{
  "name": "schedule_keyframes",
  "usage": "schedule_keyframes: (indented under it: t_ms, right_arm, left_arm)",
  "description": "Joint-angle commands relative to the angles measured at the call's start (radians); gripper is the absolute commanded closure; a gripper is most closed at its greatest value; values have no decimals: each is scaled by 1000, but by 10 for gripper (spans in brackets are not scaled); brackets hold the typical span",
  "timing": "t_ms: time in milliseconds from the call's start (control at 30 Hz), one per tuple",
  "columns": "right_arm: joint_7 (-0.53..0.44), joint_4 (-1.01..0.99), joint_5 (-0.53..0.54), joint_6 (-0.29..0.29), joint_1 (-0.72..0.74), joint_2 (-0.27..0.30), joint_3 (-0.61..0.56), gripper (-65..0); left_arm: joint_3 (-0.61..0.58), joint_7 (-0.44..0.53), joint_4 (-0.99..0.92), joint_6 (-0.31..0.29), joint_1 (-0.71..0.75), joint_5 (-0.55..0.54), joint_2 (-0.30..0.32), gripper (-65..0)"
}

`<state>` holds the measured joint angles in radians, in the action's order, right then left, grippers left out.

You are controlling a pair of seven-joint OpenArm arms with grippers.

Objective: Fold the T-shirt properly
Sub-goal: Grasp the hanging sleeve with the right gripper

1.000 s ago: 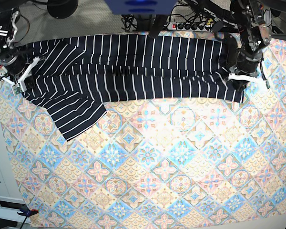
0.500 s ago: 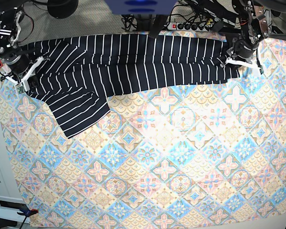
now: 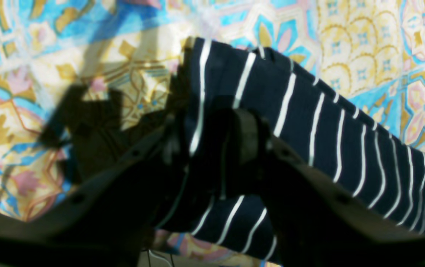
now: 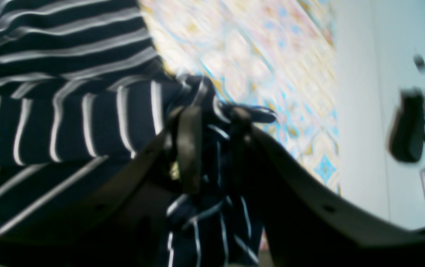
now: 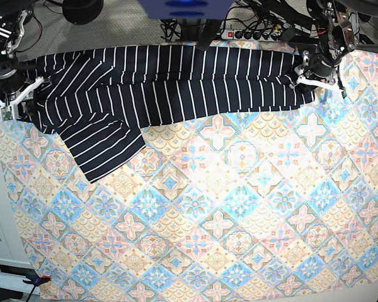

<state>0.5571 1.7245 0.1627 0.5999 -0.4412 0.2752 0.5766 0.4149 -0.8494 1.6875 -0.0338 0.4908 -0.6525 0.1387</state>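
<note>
I see the striped T-shirt [image 5: 170, 78] stretched along the tablecloth's [image 5: 239, 207] far edge, my left gripper [image 3: 212, 129] and right gripper [image 4: 212, 141] each letting go of a corner.

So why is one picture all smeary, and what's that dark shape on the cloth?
Right wrist view: motion blur smears the T-shirt stripes and tablecloth. Left wrist view: sharper, with the left pincer casting a hard dark shadow on the tablecloth. Base view: evenly lit, crisp.
</note>
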Motion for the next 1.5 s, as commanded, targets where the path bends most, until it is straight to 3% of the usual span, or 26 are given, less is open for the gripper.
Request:
schedule_keyframes:
  t_ms: [0,133,233,300,567,800,1133,1467]
  right_arm:
    - [-24,38,18,-2,8,20,7,-176]
    - [10,72,18,-2,57,20,-2,-189]
    - [34,65,18,-2,138,26,-82,-189]
    - [67,45,18,-2,198,63,-148,-195]
    - [116,-215,18,-2,393,143,-379,-282]
    - [111,-419,18,-2,520,151,-522,-288]
    - [-32,-713,18,-2,663,151,-665,-288]
    - [-144,-835,16,-2,726,169,-668,-289]
  left_arm:
    - [5,8,16,-5,3,-6,9,-201]
    - [5,8,18,-5,3,-8,9,-207]
    - [-9,8,18,-5,3,-8,9,-208]
    - [-44,8,18,-5,3,-8,16,-208]
    - [-75,8,20,-5,1,-10,14,-209]
    - [-75,8,20,-5,1,-10,12,-209]
    - [-69,8,21,-5,1,-10,16,-209]
    - [-69,8,21,-5,1,-10,16,-208]
